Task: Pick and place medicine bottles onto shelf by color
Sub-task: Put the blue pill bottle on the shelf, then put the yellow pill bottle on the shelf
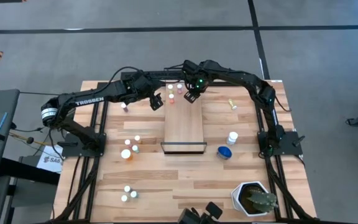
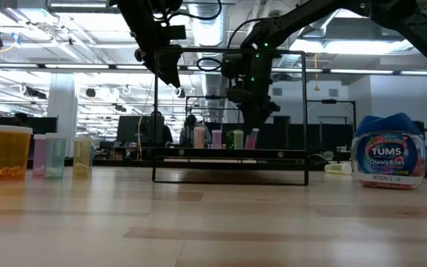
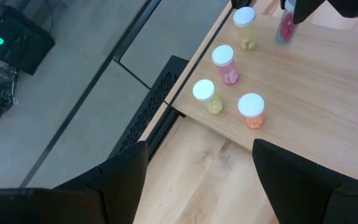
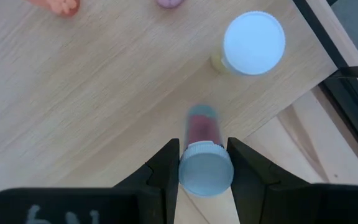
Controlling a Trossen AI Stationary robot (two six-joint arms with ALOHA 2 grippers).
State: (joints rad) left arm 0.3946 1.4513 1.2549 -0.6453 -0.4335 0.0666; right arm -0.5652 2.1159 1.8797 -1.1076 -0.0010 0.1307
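I see the pink bottle (image 4: 202, 155), red bits inside, pinched by its cap in my right gripper (image 4: 205, 163) over the shelf (image 1: 184, 124) far end, beside a yellowish bottle (image 4: 251, 45). My left gripper (image 3: 201, 174) hangs wide, empty, nearby.

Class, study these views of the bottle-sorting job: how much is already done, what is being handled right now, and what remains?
Done: four small bottles stand at the shelf's far end. In hand: the right gripper is shut on a pink bottle, tilted just above the shelf beside them. The left gripper hovers open nearby, empty. Left: loose bottles on the table, plus the blue bottle.
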